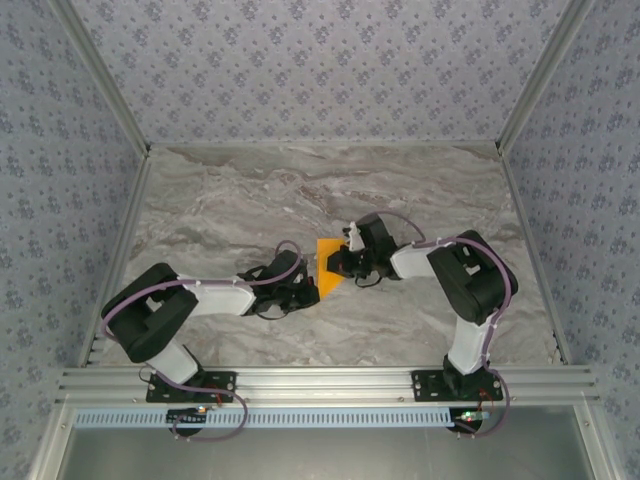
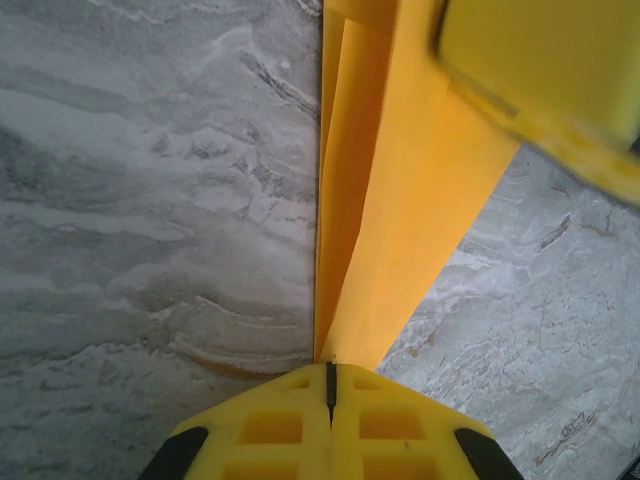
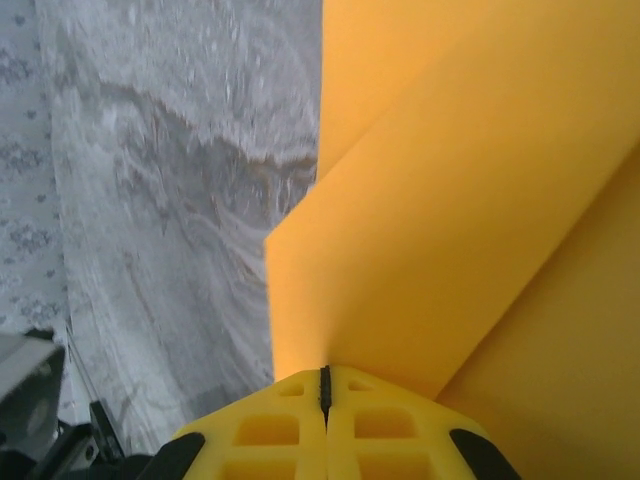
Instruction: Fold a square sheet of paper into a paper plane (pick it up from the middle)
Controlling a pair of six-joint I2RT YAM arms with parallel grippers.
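The grey marbled stone counter (image 1: 250, 190) spans the scene. At its middle the left jaws and right jaws meet, each clenched on an edge of the bright-orange folded paper sheet (image 1: 326, 272), which seems lifted slightly between them.

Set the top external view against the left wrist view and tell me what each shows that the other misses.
Top external adds both whole arms, their bases, the patterned walls, and the right hand meeting the left hand at the square sheet of paper. Left wrist adds yellow fingers shut on the sheet's folded, layered edge. Both share the orange sheet and the marble table.
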